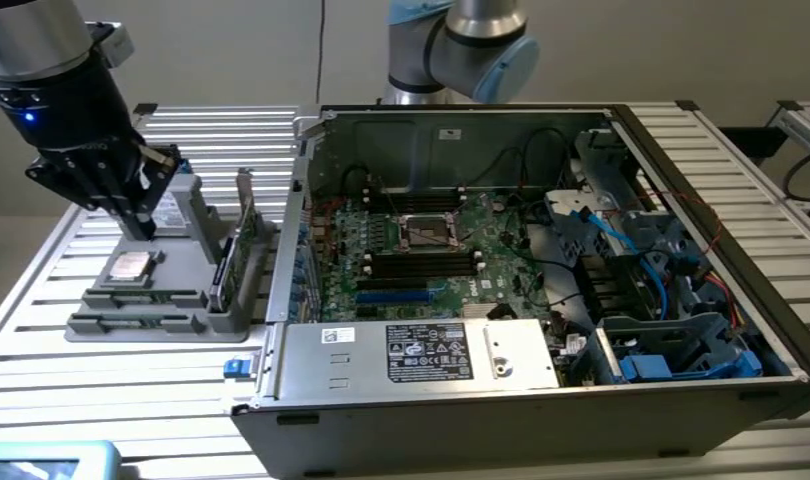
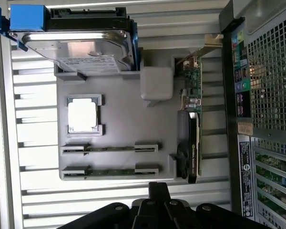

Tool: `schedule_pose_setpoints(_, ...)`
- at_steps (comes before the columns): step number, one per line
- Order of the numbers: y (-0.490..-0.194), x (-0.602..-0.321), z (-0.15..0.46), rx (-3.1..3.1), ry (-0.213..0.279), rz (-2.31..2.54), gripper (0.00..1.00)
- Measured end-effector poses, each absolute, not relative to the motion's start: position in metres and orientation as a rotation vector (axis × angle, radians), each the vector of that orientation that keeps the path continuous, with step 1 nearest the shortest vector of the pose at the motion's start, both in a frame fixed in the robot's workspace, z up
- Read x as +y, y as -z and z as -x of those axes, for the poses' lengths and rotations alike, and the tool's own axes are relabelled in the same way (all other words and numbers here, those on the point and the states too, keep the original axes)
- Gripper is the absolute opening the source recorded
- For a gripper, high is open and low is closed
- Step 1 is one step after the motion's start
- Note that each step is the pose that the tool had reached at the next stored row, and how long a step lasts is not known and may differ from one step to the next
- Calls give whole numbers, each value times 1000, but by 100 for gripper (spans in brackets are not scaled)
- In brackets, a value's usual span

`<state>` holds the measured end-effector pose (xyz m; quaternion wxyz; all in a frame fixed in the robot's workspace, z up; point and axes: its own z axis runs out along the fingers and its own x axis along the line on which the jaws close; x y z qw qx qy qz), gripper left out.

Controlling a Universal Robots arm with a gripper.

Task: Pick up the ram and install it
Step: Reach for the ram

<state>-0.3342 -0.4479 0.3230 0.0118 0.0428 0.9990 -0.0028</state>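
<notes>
Ram (image 2: pixel 112 170): thin green stick, seated on edge, level, in the edge slot of the grey holder (image 2: pixel 119 119). A second stick (image 2: pixel 112 148) sits parallel in the neighbouring slot.

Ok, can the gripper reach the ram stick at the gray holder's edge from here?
Probably yes: the ram stick lies uncovered in the gray holder, nothing above it, though the gripper is shut.
</notes>
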Motion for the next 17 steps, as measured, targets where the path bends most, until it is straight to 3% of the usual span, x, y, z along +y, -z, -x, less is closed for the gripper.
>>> schedule_pose_setpoints(17, -312, -440, 371, 3116, 19, -133, 11)
